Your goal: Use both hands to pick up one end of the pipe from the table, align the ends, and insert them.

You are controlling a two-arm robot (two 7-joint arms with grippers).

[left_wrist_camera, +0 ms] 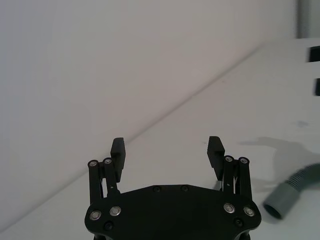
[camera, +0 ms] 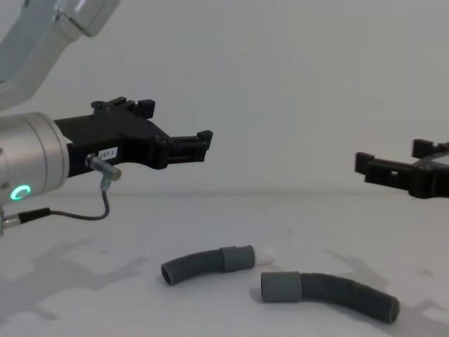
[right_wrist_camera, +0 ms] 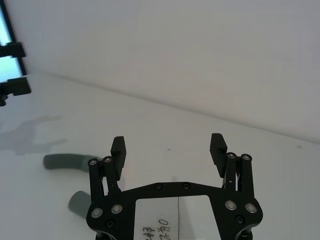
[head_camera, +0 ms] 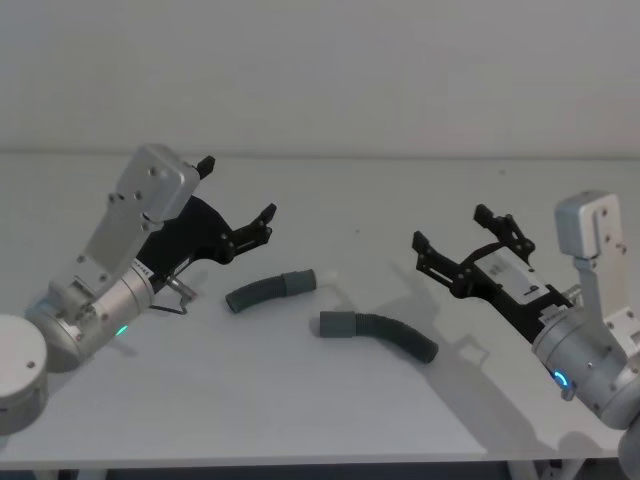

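Over on the left, the left gripper (head_camera: 237, 188) hangs above the white table (head_camera: 300, 410), fingers spread wide, holding nothing. In the middle lie two grey pipe pieces, the shorter hose (head_camera: 265, 290) then the longer hose (head_camera: 385, 332), near each other but not touching. The right gripper (head_camera: 451, 226) floats wide and empty too.

Soft even room light, bright white table (head_camera: 300, 410), pale diffuse shadow beside the right gripper (head_camera: 450, 228), wall (head_camera: 320, 70) dimmer behind.
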